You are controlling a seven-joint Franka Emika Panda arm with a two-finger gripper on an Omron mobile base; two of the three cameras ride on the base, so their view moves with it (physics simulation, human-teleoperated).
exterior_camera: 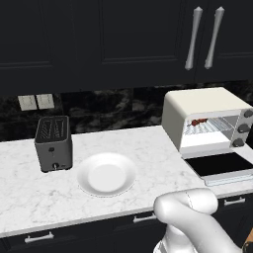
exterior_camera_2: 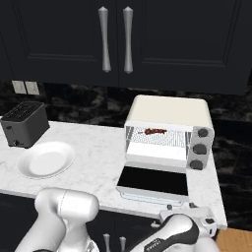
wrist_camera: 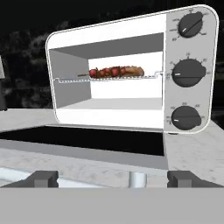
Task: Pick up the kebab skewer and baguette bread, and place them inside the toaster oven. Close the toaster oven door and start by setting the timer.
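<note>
The cream-white toaster oven (wrist_camera: 109, 33) stands open, and I also see it at the counter's right (exterior_camera: 197, 101) (exterior_camera_2: 167, 110). Its door (wrist_camera: 87, 140) (exterior_camera: 220, 164) (exterior_camera_2: 153, 181) lies flat toward me, dark glass up. On the wire rack inside lies the kebab skewer (wrist_camera: 105, 72) (exterior_camera: 199, 121) (exterior_camera_2: 153, 131), its red-brown chunks in a row. The golden-brown baguette bread (wrist_camera: 134, 71) rests close behind it, its right end showing. My gripper (wrist_camera: 112, 178) is open and holds nothing. It sits low at the door's front edge, a fingertip (wrist_camera: 43, 178) on each side, with the door's handle (exterior_camera_2: 152, 199) just ahead.
Three dark knobs (wrist_camera: 188, 73) run down the oven's right panel. A white plate (exterior_camera: 106, 173) (exterior_camera_2: 47, 158) and a dark grey slot toaster (exterior_camera: 53, 143) (exterior_camera_2: 24, 124) sit to the left on the marble counter (exterior_camera: 143, 143). Dark cabinets (exterior_camera: 123, 34) hang above.
</note>
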